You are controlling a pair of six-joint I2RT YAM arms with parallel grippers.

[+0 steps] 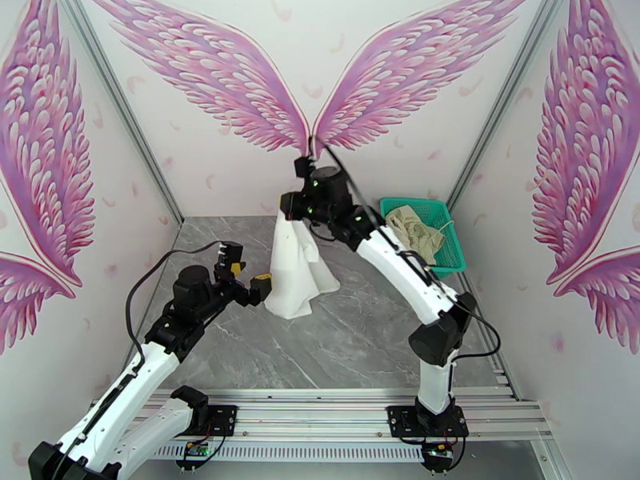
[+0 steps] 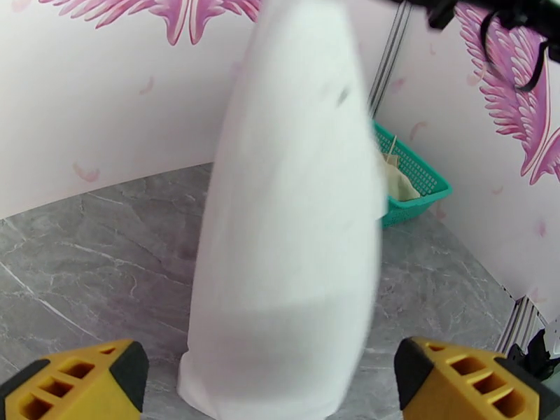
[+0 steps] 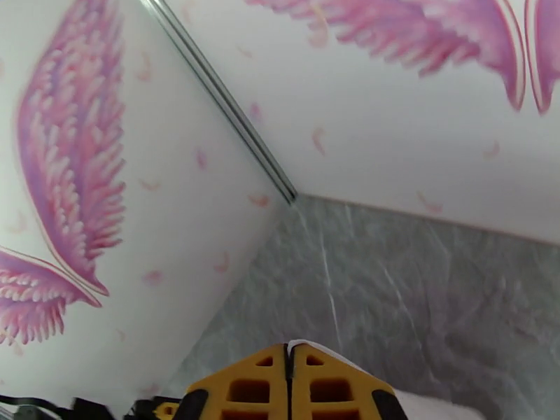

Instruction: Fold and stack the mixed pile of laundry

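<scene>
Right claw (image 1: 293, 206) is pinched shut on the top of the white shirt (image 1: 296, 266). It holds the shirt up at the centre of the overhead frame, so the cloth hangs in a long limp drape with its lower end bunched on the grey tabletop (image 1: 360, 330). In the right wrist view the yellow fingers (image 3: 245, 386) meet, with a sliver of white cloth at their tips. The left claw (image 1: 246, 274) stands wide open just left of the drape and grips nothing. The cream garment (image 1: 412, 230) lies crumpled in the teal basket (image 1: 436, 208) at centre right, by the back wall.

The shirt looks light and wholly soft, with no stiffness to keep a shape (it shows blurred in the left wrist view). It will probably sag and swing from a single pinch. A second hold low on a side edge or hem, facing the open claw, seems the sensible place, taken deep enough that thin fabric cannot slip out.
</scene>
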